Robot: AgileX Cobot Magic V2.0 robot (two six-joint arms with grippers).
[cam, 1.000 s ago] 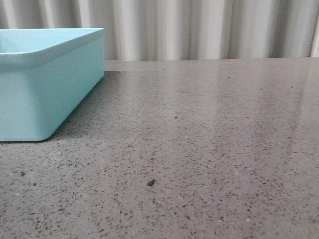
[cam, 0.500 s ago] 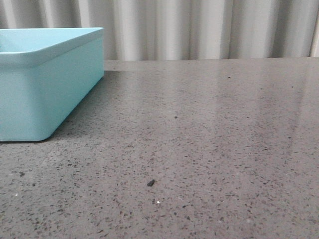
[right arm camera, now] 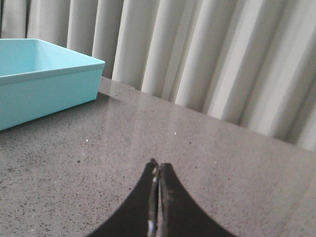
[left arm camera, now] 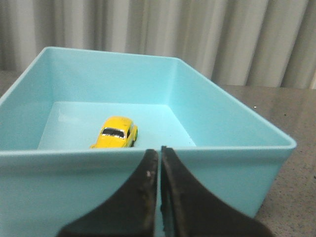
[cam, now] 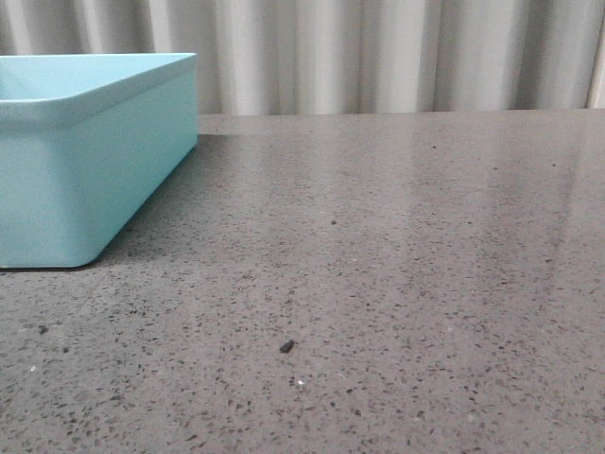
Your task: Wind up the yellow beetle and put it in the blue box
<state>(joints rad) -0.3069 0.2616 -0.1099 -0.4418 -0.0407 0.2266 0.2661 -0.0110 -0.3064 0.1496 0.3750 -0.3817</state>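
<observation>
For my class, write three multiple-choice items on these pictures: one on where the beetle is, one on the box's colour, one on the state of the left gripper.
1. Where is the beetle?
A. on the table beside the box
B. on the floor of the box
C. between the left gripper's fingertips

2. What colour is the box?
A. light blue
B. red
C. white

3. How is the left gripper?
A. wide open
B. shut on the beetle
C. shut, holding nothing

Key: 1 B, the car sits inside the walls in the left wrist view. 2 A, every view shows pale turquoise walls. 3 C, its fingertips meet outside the near wall, away from the beetle.
</observation>
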